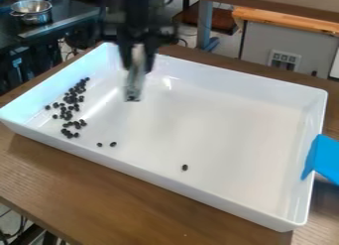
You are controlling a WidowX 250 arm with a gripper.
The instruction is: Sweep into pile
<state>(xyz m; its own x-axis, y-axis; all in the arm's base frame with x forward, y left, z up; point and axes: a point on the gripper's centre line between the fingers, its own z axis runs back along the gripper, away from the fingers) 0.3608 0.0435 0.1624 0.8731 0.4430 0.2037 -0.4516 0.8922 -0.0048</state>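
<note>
A pale, narrow strip is being pinched by the jaws of a black gripper, over a white tray on a brown desk; most of the small black beans are lying loosely bunched at the view's left, a pair sitting near the front wall and a lone bean resting well apart. Strays are risking being missed if the strip is being carried too high; the bunch is risking being scattered if it is being pushed too fast, little grip being offered by the smooth, glossy floor; rounded beans, sloping walls and wood grain are being shown.
</note>
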